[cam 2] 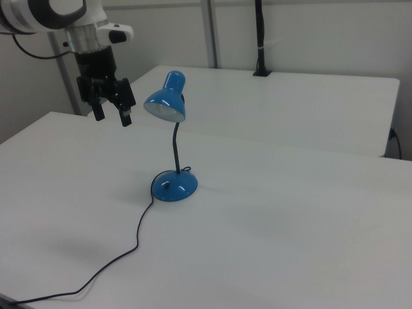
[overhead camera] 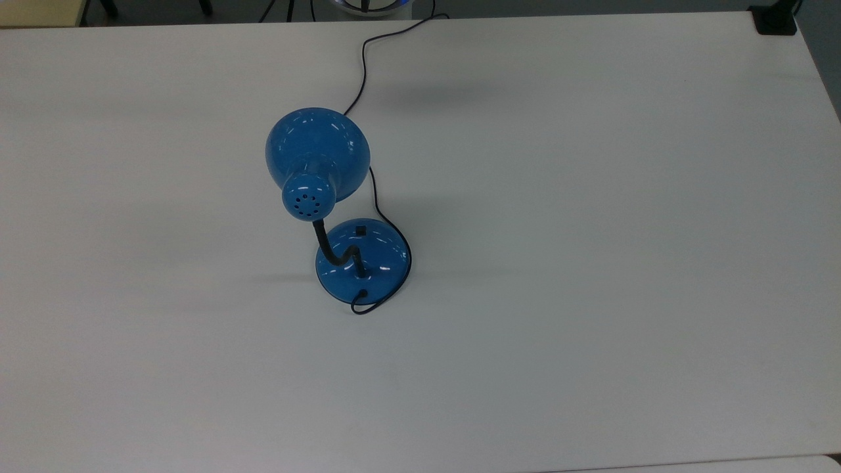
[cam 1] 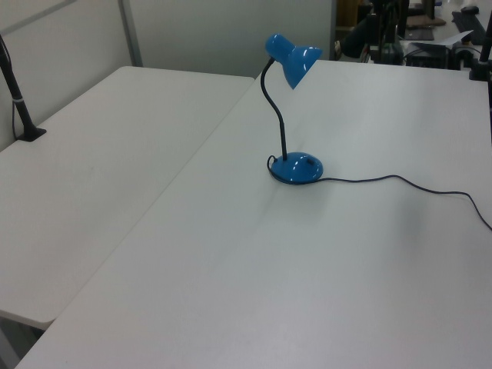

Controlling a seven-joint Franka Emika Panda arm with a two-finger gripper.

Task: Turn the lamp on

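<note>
The lamp (overhead camera: 318,161) is small and glossy blue, standing upright near the middle of the white table. Its domed shade (cam 2: 165,104) shows no glow, and a black bendy neck (cam 1: 274,108) rises from the round blue base (overhead camera: 363,261). A small black switch (overhead camera: 359,230) sits on the base. The thin black cord (cam 2: 122,257) trails off across the table. My gripper (cam 2: 112,118) hangs open in the air at the right view's upper left, above the table, to the left of the shade and well apart from the lamp.
The white table (overhead camera: 591,295) stretches wide around the lamp. A second white table (cam 1: 100,154) adjoins it. A black post (cam 2: 260,38) stands clamped on the far table in the right view. Desks with equipment (cam 1: 415,38) lie beyond in the left view.
</note>
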